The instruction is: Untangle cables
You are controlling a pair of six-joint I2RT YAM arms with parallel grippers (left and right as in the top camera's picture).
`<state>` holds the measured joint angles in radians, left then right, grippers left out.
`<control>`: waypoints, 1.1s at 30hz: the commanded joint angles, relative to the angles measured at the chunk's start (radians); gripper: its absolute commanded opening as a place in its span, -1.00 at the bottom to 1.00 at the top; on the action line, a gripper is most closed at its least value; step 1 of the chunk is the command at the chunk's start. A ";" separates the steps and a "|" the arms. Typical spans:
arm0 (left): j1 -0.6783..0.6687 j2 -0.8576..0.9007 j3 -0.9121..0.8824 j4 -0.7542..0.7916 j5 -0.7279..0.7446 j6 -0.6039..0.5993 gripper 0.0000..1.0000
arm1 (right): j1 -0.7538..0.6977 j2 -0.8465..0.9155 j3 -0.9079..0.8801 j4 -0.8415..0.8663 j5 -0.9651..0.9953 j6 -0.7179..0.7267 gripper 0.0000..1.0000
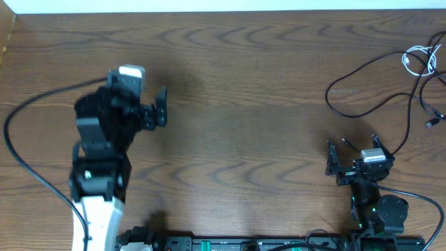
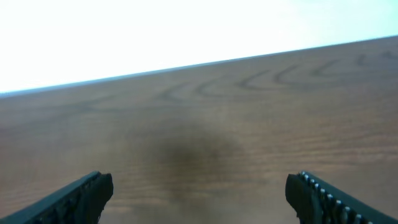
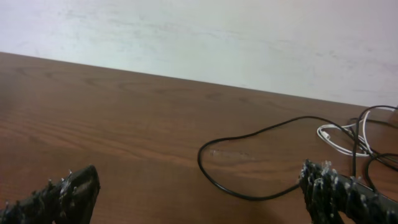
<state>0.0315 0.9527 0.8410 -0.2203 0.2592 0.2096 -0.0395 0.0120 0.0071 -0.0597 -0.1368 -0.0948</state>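
Thin black cables point(image 1: 362, 77) lie looped and crossed at the table's far right, with a short white cable point(image 1: 418, 61) coiled among them near the back right corner. In the right wrist view a black cable loop point(image 3: 249, 155) lies ahead of the fingers and the white cable point(image 3: 339, 137) lies further right. My right gripper point(image 1: 354, 155) is open and empty, just in front of the cables. My left gripper point(image 1: 162, 106) is open and empty over bare wood at the left, far from the cables; its view point(image 2: 199, 193) shows only table and the white wall beyond.
A thick black arm cable point(image 1: 21, 146) curves along the table's left side. Another thick cable point(image 1: 418, 199) runs by the right arm's base. The wooden table point(image 1: 244, 104) spans the view, with its back edge at the top.
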 commanded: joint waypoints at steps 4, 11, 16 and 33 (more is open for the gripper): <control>0.005 -0.179 -0.224 0.175 0.036 0.085 0.88 | 0.008 -0.007 -0.002 -0.005 0.006 0.010 0.99; 0.005 -0.343 -0.399 0.231 -0.021 0.086 0.88 | 0.008 -0.007 -0.002 -0.005 0.006 0.010 0.99; 0.005 -0.455 -0.486 0.238 -0.040 0.086 0.88 | 0.008 -0.007 -0.002 -0.005 0.006 0.010 0.98; -0.002 -0.759 -0.755 0.344 -0.060 0.085 0.88 | 0.008 -0.007 -0.002 -0.005 0.006 0.010 0.99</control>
<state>0.0319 0.2321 0.1188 0.1123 0.2245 0.2890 -0.0395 0.0116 0.0071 -0.0601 -0.1368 -0.0948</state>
